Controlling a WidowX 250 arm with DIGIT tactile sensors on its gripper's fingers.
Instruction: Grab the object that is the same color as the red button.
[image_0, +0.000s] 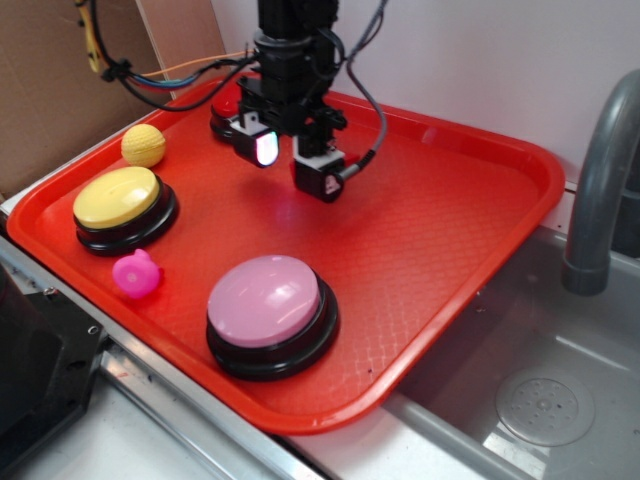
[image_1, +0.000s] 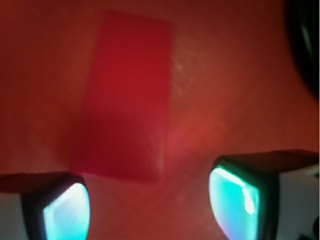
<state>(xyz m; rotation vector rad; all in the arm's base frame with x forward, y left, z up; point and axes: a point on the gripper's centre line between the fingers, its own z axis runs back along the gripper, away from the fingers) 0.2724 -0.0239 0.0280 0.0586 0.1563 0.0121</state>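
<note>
In the wrist view a small red block (image_1: 127, 100) with flat faces lies on the red tray (image_1: 225, 100), just beyond my fingertips and slightly left of centre. My gripper (image_1: 150, 205) is open, with bare tray floor between its two glowing pads (image_1: 67, 215). In the exterior view the gripper (image_0: 292, 168) hangs low over the back of the tray (image_0: 440, 230) and hides the block. The red button (image_0: 226, 100) sits right behind it, mostly covered by the arm. A dark curved edge, possibly the button's black base (image_1: 306, 40), shows at the wrist view's top right.
A yellow-domed button (image_0: 118, 200) and a yellow ball (image_0: 144, 145) stand at the tray's left. A small pink toy (image_0: 136, 274) and a pink-domed button (image_0: 268, 305) are near the front. A steel sink (image_0: 540, 400) with a grey faucet (image_0: 600, 180) lies to the right.
</note>
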